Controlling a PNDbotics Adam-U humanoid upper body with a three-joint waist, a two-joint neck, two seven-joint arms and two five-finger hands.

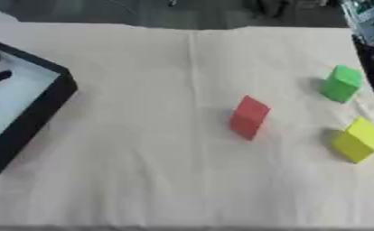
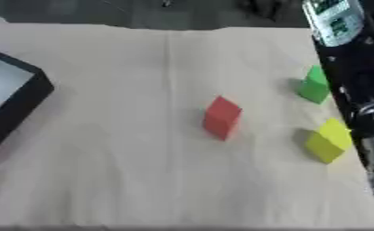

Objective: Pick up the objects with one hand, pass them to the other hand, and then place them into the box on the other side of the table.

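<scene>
Blocks sit apart on my worktop (image 1: 142,171): red block (image 1: 249,117) mid, green block (image 1: 341,84) far right, yellow block (image 1: 357,140) near right. Black box (image 1: 32,118) at left edge. Right arm (image 2: 356,90) along right edge; I can't see either hand, so finger state unknown

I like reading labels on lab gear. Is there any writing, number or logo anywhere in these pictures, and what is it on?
None can be read.
Panel on the robot's arm: green and white marks, too blurred to read.
Red block, green block, yellow block, black box: plain, no text.
</scene>
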